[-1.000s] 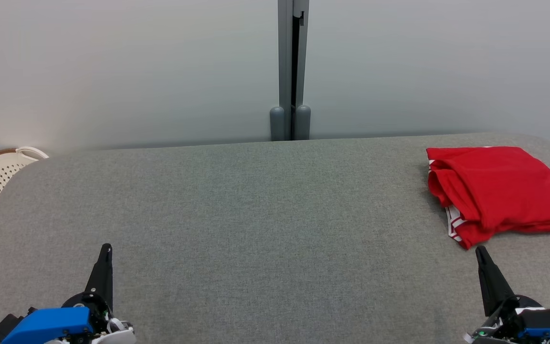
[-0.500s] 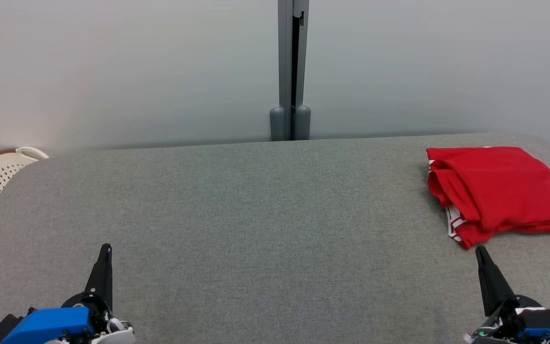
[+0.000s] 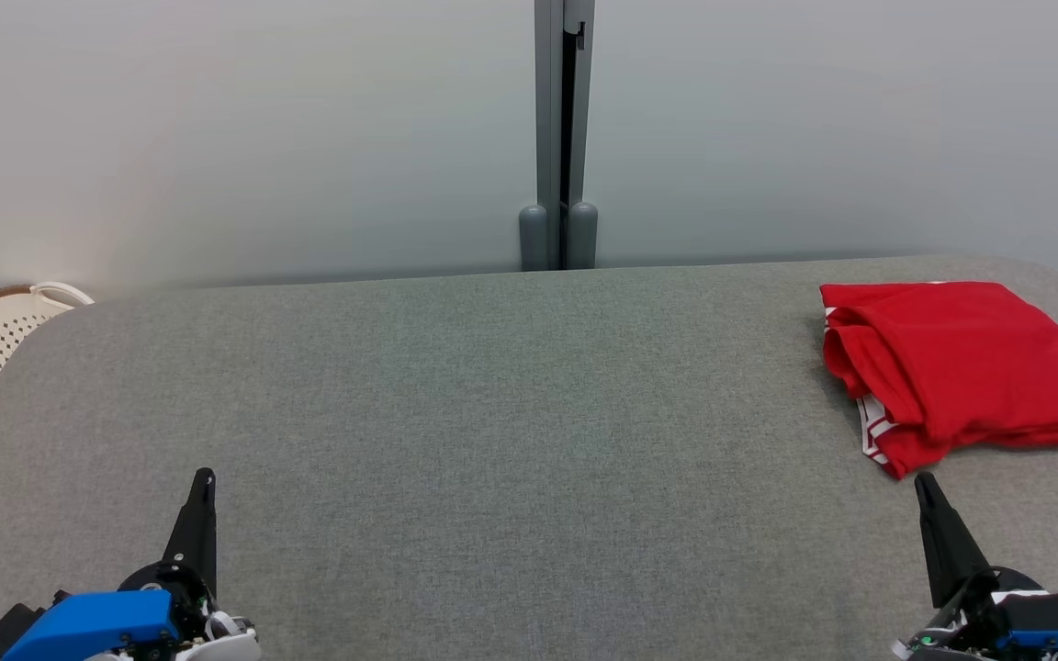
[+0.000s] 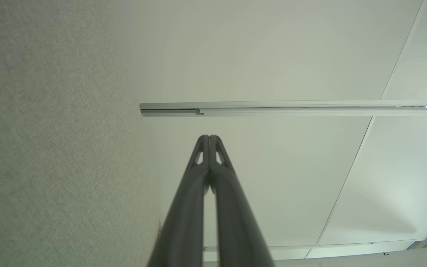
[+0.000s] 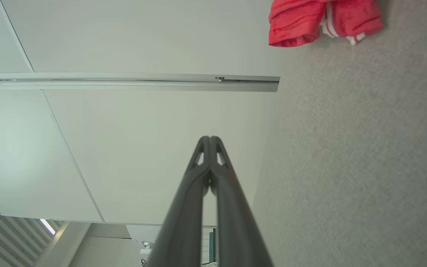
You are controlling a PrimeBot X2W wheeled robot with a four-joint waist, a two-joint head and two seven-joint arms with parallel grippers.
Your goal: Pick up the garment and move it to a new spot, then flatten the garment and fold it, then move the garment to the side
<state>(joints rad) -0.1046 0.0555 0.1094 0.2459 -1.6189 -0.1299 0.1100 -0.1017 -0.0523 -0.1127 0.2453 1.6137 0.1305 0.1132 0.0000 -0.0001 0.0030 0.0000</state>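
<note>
folded red garment (image 3: 961, 363) lies at the far right of the grey table (image 3: 492, 413), just beyond the right hand (image 3: 924, 482). left hand (image 3: 204, 477) at lower left, well apart from it. both hands fully closed, holding nothing.

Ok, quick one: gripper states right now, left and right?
Left gripper: closed, holding nothing.
Right gripper: closed, holding nothing; the red garment lies apart from it on the table.
</note>
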